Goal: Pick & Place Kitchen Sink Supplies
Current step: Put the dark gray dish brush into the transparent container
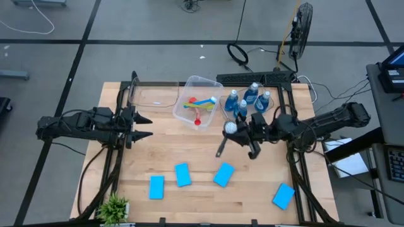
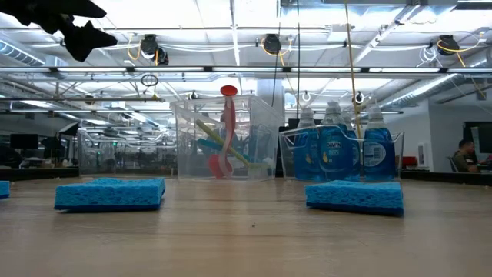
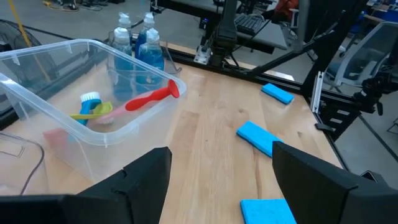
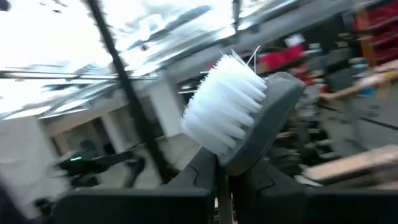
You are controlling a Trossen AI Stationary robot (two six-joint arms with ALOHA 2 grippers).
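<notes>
Four sponges (image 1: 183, 175): lay flat on the table (image 1: 189, 151), three in a loose row toward the near edge, the fourth (image 1: 283, 196) apart near the right corner.
Right gripper (image 1: 243, 133): I read it as closed on the grey brush (image 1: 228, 135), raised over the table just in front of the bottle tub; white bristle head (image 4: 227, 112) stood up ahead of the wrist camera, handle between the fingers.
Left gripper (image 1: 144, 126): I held it idle at the table's left side, fingers (image 3: 146, 177) spread wide, nothing between them.
Brush tub (image 1: 199, 101): clear, held the red brush (image 1: 197, 116), yellow brush (image 1: 197, 104) and blue brush (image 1: 208, 99), crossed over one another.
Bottles (image 1: 247, 101): four, blue liquid, upright together in a second clear tub (image 2: 338, 158) just right of the brush tub.
Third tub (image 1: 151, 94): clear, left of the brush tub.
Plant (image 1: 113, 207): near left corner.
</notes>
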